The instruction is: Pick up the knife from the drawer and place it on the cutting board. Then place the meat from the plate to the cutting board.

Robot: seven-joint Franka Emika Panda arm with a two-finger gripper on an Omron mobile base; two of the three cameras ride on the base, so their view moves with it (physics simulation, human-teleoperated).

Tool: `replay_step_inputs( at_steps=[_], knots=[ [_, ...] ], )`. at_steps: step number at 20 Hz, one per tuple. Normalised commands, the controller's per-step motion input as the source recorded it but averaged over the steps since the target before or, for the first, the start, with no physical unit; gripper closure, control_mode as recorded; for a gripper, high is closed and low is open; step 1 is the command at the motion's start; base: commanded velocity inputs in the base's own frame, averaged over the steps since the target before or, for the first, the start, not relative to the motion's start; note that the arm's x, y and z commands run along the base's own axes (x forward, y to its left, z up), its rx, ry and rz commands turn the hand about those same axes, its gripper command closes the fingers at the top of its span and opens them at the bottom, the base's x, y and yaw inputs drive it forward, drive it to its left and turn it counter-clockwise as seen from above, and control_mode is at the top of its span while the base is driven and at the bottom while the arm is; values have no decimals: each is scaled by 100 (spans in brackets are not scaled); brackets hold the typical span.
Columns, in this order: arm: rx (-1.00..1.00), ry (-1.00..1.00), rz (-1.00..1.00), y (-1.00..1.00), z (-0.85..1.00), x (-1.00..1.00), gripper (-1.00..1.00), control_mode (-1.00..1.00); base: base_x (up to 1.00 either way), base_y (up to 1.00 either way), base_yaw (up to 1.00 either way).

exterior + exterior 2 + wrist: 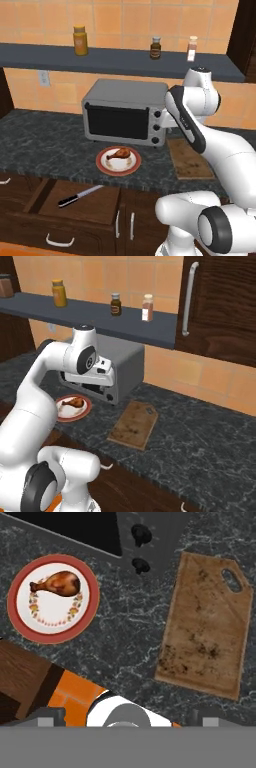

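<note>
Knife (80,195) lies flat in the open drawer (30,197) below the table edge, its black handle toward the left and its silver blade angled up to the right, with nothing touching it, so the first step of the task is not yet done. Cutting board (206,626) sits bare on the dark stone table (127,627), to the right of the toaster oven (125,111), and carries neither knife nor food. Meat (56,584), a browned drumstick, rests on the plate (17,619) with the red-orange rim, which stands just in front of the oven and well apart from the board. Both transfers therefore remain: the knife from drawer to board, then the meat from plate to board. From the hand view, the hand is up above the table looking down on plate and board, with its two fingers spread wide and nothing between them. Judging by this, the arm has to swing down and left toward the drawer before any pickup can begin, so the work is at its very start.
</note>
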Motion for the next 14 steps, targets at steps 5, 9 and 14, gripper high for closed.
replay_step_inputs(
  at_steps=[5, 9, 14],
  knots=[
    [0, 0, 0, 0, 0, 0, -100, 100, -15, -16, 23],
    [0, 0, 0, 0, 0, 0, -100, 100, -22, 0, 0],
    [0, 0, 0, 0, 0, 0, -100, 100, -6, 0, 0]
  ],
)
